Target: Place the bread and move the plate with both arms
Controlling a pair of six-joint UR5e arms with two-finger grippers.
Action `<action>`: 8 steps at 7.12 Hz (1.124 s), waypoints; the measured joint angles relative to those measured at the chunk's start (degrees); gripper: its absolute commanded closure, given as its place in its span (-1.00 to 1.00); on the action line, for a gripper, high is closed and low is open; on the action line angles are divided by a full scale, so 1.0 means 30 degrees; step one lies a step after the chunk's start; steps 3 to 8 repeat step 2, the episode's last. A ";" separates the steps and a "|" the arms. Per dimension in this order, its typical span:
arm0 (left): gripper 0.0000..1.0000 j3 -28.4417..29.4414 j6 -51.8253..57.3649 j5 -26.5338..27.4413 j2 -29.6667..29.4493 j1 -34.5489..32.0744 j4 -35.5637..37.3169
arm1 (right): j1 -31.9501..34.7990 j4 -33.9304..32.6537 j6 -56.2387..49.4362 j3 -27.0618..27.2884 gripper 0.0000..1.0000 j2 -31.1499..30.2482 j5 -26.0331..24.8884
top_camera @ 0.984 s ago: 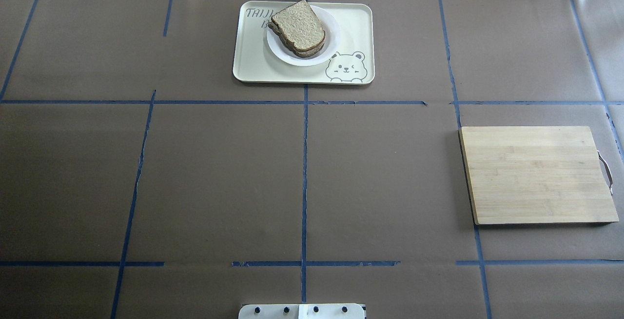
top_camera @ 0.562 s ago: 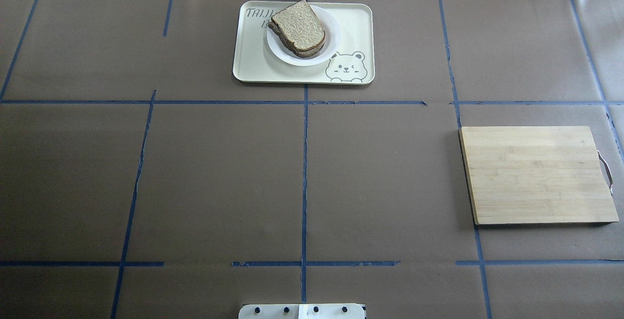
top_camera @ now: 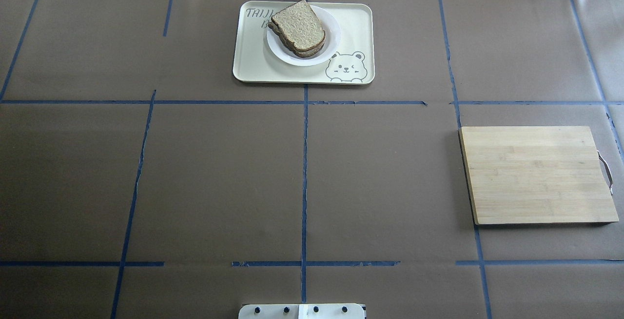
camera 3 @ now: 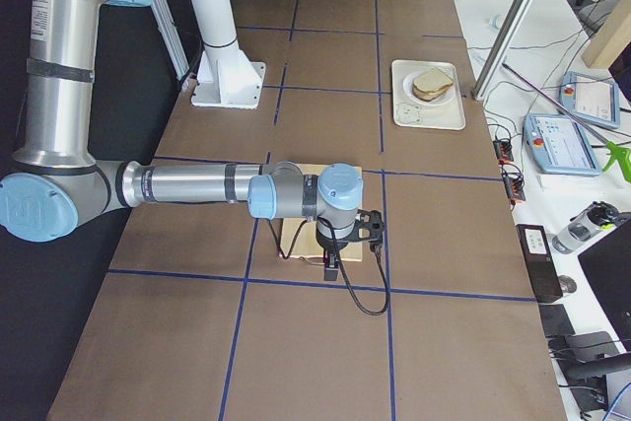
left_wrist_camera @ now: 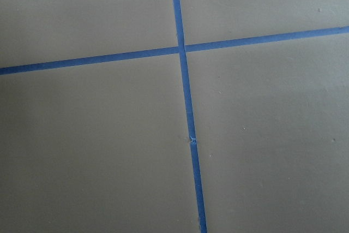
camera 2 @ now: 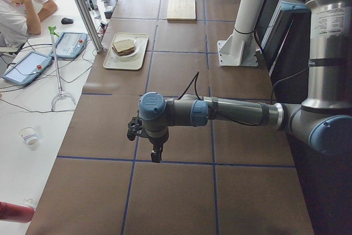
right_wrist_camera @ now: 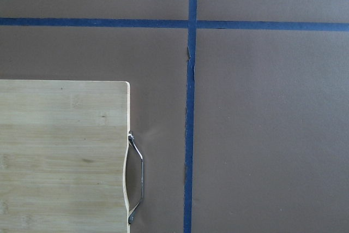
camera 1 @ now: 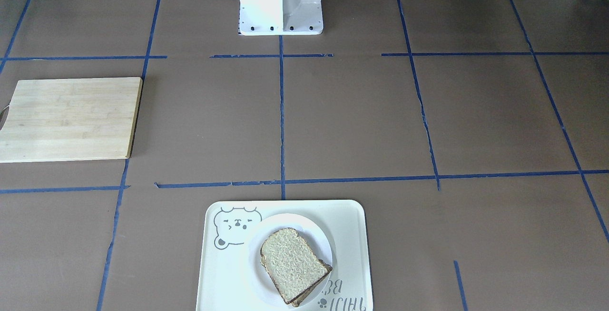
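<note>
Bread (top_camera: 298, 26): on the plate (top_camera: 331, 41), inside the bear tray (top_camera: 358, 21), table's far middle
Side views only: left gripper (camera 2: 156, 157), right gripper (camera 3: 330, 270) near the cutting board (top_camera: 536, 175); whether either is apart or together, cannot tell
Tray writing: "TAIJ", rest hidden

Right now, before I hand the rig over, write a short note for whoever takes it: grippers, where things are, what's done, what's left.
The left gripper hangs over bare table, off to the side. Nothing shows in it; open or shut cannot be told.
The right gripper hangs by the handle end of the board. Same: cannot tell.
The bread lies on the plate, seemingly with a second slice under it. The plate sits in the tray at the far edge.
Done: bread is on the plate.
Left: probably nothing if the tray is the plate's goal; confirm that.
</note>
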 measured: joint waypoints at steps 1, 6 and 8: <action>-1.00 0.0012 -0.0001 0.0006 0.0000 0.0000 0.0002 | 0.0000 0.0011 0.0001 -0.0002 -0.99 0.0033 0.0182; -1.00 0.0015 -0.0002 0.0016 0.0000 0.0000 -0.0015 | 0.0000 0.0014 0.0009 -0.0041 -0.99 0.0068 0.0236; -1.00 0.0015 -0.0002 0.0016 0.0000 0.0000 -0.0015 | 0.0000 0.0014 0.0009 -0.0041 -0.99 0.0068 0.0236</action>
